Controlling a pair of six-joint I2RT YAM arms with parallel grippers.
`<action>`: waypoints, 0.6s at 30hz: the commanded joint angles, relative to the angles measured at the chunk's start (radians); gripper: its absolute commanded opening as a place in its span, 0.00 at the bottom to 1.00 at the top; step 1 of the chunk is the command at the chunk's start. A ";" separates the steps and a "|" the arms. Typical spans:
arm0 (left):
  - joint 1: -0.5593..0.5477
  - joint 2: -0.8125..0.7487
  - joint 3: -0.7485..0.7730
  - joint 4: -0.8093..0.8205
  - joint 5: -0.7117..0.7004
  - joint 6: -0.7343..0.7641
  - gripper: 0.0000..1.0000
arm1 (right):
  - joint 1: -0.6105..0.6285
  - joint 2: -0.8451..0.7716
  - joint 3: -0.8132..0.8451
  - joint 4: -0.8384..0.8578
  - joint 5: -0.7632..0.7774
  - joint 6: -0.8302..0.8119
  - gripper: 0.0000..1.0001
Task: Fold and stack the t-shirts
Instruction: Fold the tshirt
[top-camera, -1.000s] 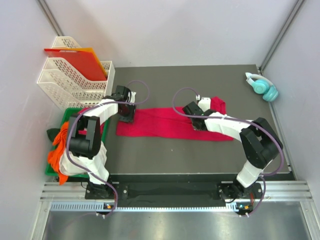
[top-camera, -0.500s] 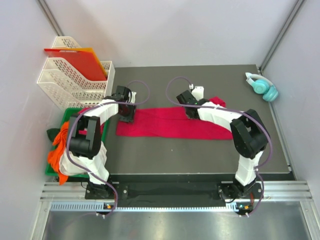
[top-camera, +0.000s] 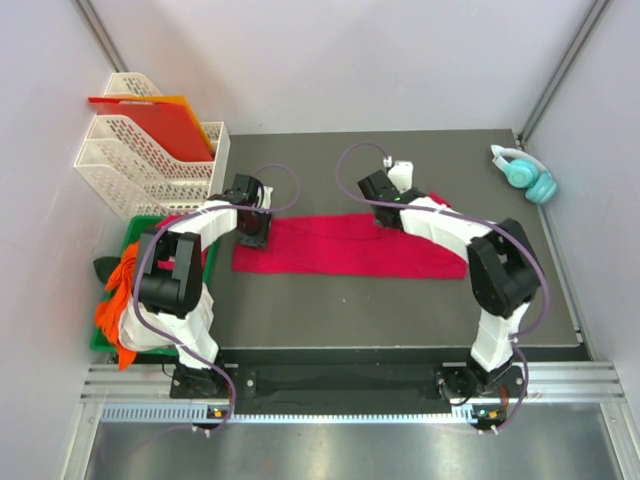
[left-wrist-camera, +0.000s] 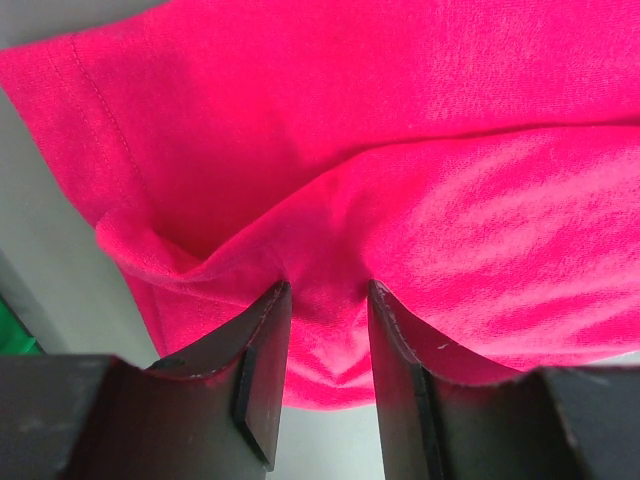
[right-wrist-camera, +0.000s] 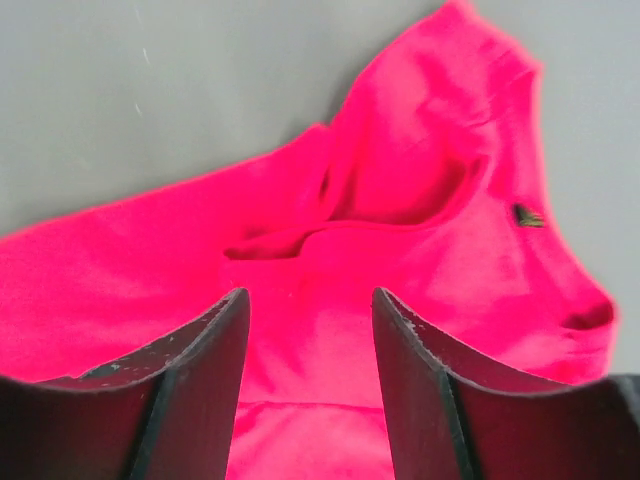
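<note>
- Left gripper (left-wrist-camera: 322, 290) is part open just over the crimson t-shirt (top-camera: 340, 250). In its wrist view the cloth lies creased beneath the two dark fingers, close to a stitched hem.
- Right gripper (right-wrist-camera: 310, 295) is released. Its fingers stand apart above the shirt with nothing between them, just short of the round neck opening (right-wrist-camera: 400, 200).
- I see the crimson t-shirt lying as a long flat band on the dark table (top-camera: 400, 310). It stretches rightward from the foot of the white tray rack (top-camera: 150, 165).
- The left gripper is part open over the shirt end nearest the rack, and the right gripper hovers over the end farthest from it.
- More shirts, an orange and white heap (top-camera: 115, 295), sit in a green bin (top-camera: 98, 343) on the near side of the rack.
- I judge the shirt light and limp, a soft knit with no shape of its own. It should sag, wrinkle and drag a little on the table, and it is neither fragile nor slippery.
- I would pinch through all layers at a hem corner or shoulder seam, not at the loose neck.
- I would keep the two grips well apart on one edge so the cloth stays taut while it folds.
</note>
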 joint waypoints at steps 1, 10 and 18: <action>-0.003 -0.030 -0.009 0.037 0.009 0.010 0.42 | -0.019 -0.163 -0.027 0.002 0.038 -0.005 0.51; -0.005 -0.012 0.020 0.016 -0.032 0.010 0.40 | -0.015 -0.130 -0.197 -0.035 -0.060 0.132 0.11; 0.004 -0.006 0.095 0.051 -0.112 0.041 0.41 | 0.074 -0.180 -0.285 -0.009 -0.066 0.213 0.22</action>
